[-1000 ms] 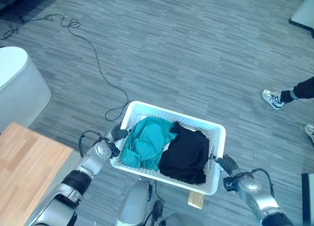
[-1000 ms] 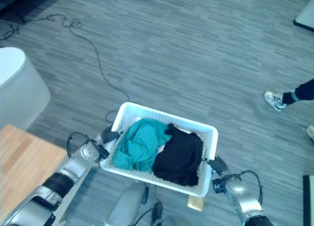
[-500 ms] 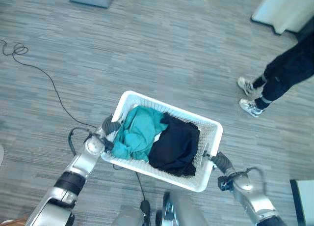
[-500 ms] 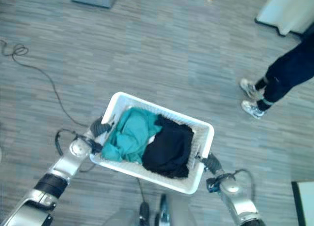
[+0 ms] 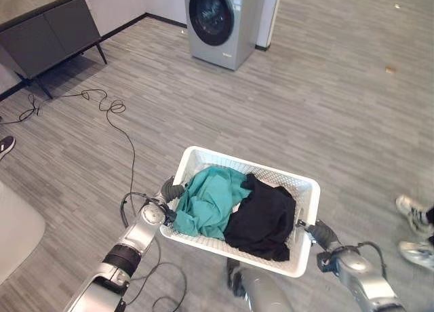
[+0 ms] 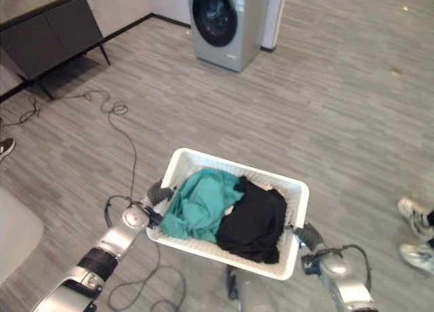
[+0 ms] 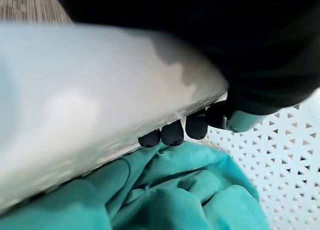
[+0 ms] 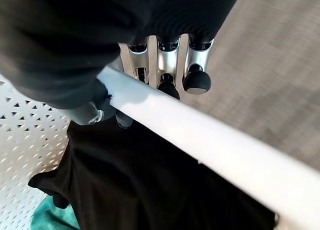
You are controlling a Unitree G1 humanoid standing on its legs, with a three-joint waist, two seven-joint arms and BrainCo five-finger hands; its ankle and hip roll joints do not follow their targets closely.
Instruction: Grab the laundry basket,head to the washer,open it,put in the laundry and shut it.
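Carrying the white laundry basket (image 5: 306, 190) between both arms, the robot holds it above the grey plank floor (image 5: 325, 102), low in the head views at about 6 o'clock. The left hand (image 5: 172, 188) grips the basket's short side at 9 o'clock; in its wrist view the dark fingertips (image 7: 172, 134) curl over the rim from outside, so it is clamped on the basket, though the palm is hidden behind the white rim. The right hand (image 5: 320, 235) is at the opposite short side, about 3 o'clock; its fingers (image 8: 168, 65) hook over the rim and the thumb seems to press from inside, partly lost in the dark cover. Inside lie a teal garment (image 5: 210, 200) toward 9 o'clock and a black garment (image 5: 264, 217) toward 3 o'clock, touching; the basket bottom is covered by them. The washer (image 5: 218, 22) stands far off at 12 o'clock, its round door closed and its top cut off. A dark cabinet (image 5: 47, 37) sits at 10 o'clock. A person's shoes (image 5: 415, 213) show at 3 o'clock, cut by the edge.
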